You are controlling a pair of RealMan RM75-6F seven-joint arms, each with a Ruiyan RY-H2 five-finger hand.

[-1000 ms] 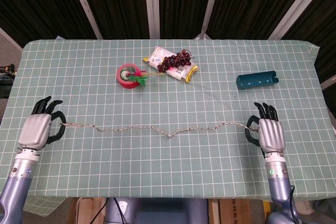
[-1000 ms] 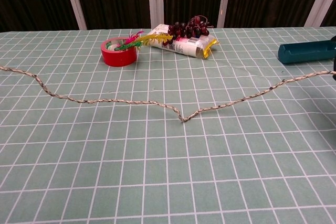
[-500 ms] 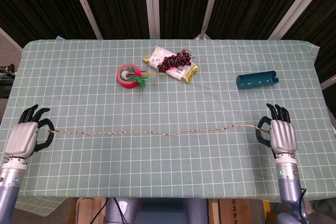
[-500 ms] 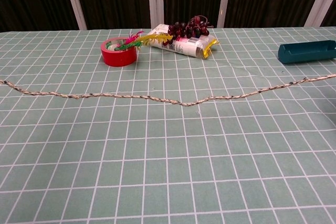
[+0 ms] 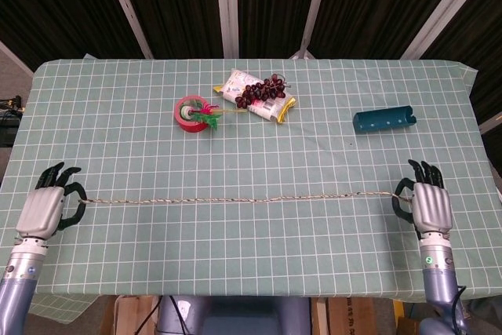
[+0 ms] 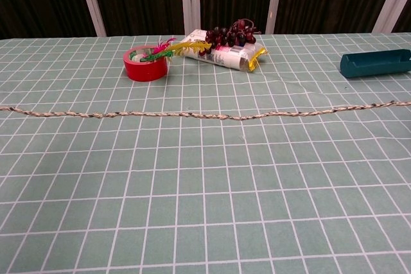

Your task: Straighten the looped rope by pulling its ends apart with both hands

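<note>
A thin braided rope (image 5: 235, 200) (image 6: 205, 115) runs almost straight across the green checked table, from one side to the other. In the head view my left hand (image 5: 49, 207) pinches the rope's left end near the table's left edge. My right hand (image 5: 430, 207) pinches the right end near the right edge. The other fingers of both hands are spread. The chest view shows the rope running out of frame at both sides, with neither hand in it.
Behind the rope stand a red tape roll (image 5: 189, 111) (image 6: 146, 63), a snack packet with a bunch of grapes (image 5: 259, 94) (image 6: 226, 44) on it, and a teal box (image 5: 383, 120) (image 6: 375, 63) at the back right. The table edge (image 5: 235, 296) is far in front of the hands.
Both hands have moved outward and slightly toward the front edge. The rope's sag and middle kink have been pulled out, and it now lies nearly straight.
</note>
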